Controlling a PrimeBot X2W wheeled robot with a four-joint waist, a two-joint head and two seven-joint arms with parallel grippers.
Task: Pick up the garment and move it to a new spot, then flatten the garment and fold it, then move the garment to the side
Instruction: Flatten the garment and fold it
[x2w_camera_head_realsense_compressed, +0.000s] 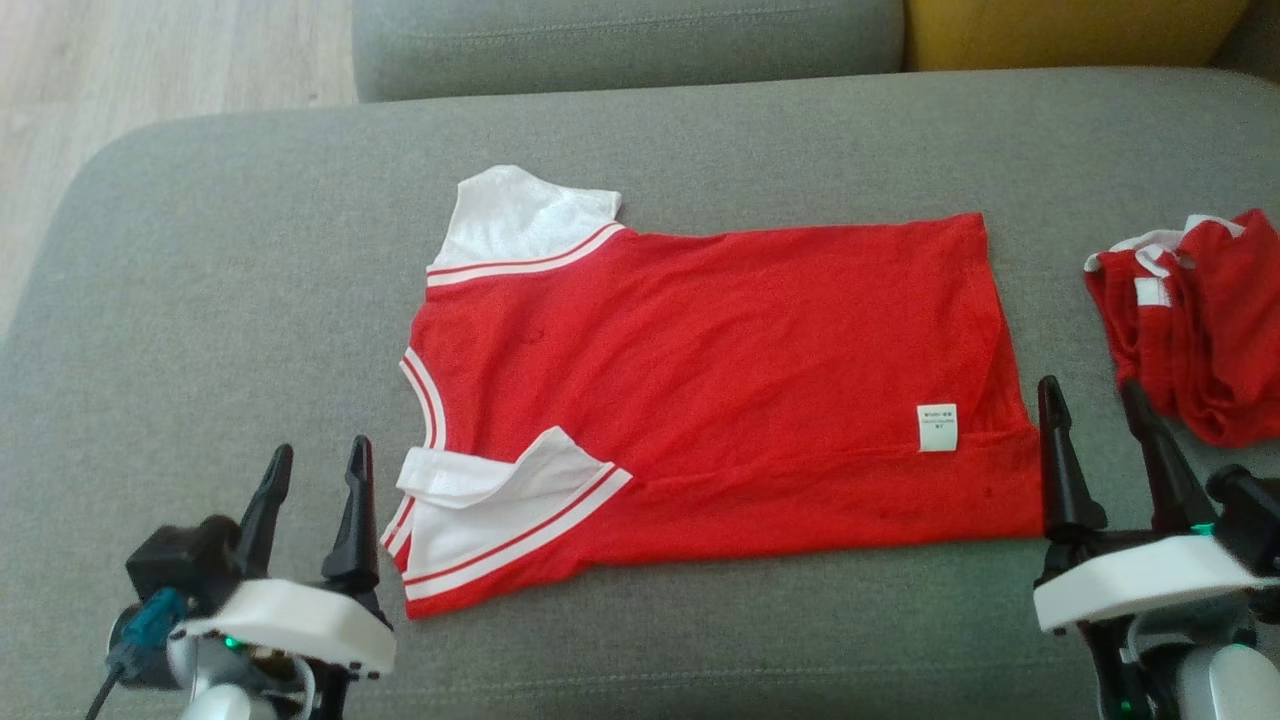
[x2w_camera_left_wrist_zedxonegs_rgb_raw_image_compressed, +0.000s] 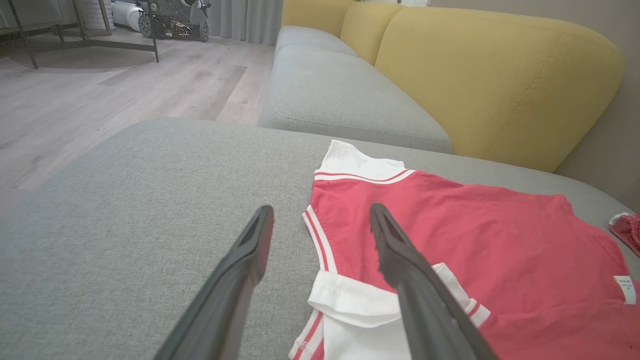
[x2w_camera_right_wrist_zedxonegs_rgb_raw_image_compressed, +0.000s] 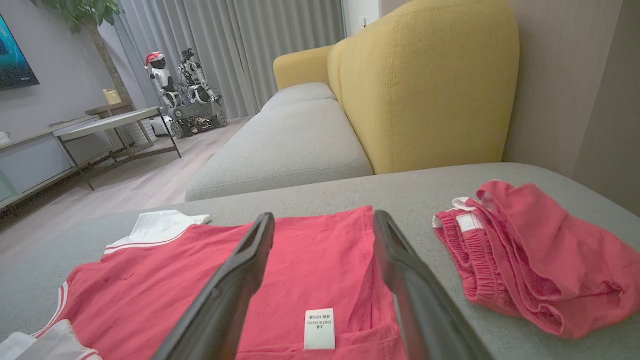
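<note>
Head view: we see our left pincer at the lower left with its two dark fingers spread apart and nothing between them. Our right pincer sits at the lower right, its fingers also parted and gripping nothing. Between the two pincers a red shirt lies spread flat on a grey sofa cushion, collar end towards the left pincer, hem end towards the right pincer. A white sleeve with red stripes is folded over the shirt just to the right of the left pincer. A small white label sits near the hem, just left of the right pincer. That pincer's left finger stands right at the hem corner; we cannot tell whether it touches. Beyond and to the right of the right pincer lies a crumpled second red garment, apart from the shirt.

Left wrist view: the left pincer is wide apart above the cushion, the shirt ahead and to its right, the collar edge showing between its tips. A yellow backrest rises beyond.

Right wrist view: the right pincer frames the shirt and its label between parted fingers, the second red garment to its right.
</note>
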